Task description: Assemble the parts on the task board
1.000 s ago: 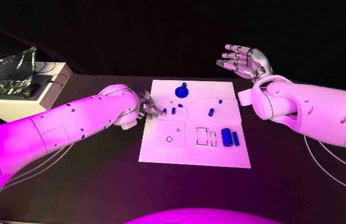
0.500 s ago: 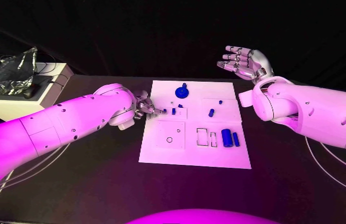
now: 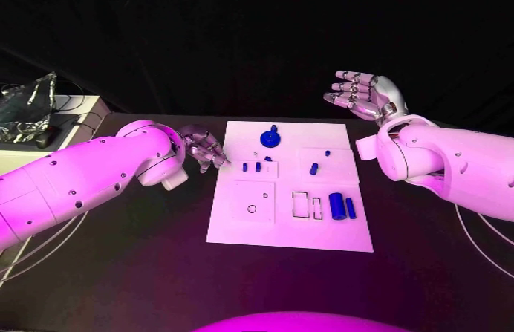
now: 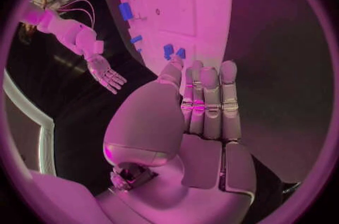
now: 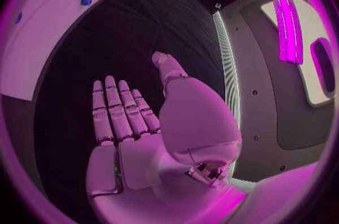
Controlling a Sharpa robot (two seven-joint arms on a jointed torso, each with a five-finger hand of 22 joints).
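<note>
In the middle of the table [image 3: 128, 272] lies the white board [image 3: 289, 220], small blue pieces [image 3: 336, 203] set in its recesses for fitting. Beside its edge the left robot hand [image 3: 200, 147] hangs empty, fingers partly curled. The right robot hand [image 3: 362, 94] waits spread, well apart.

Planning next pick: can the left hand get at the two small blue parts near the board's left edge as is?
Probably yes. The left hand is partly open, holds nothing, and sits just off the task board beside the two small blue parts, with nothing between them.
</note>
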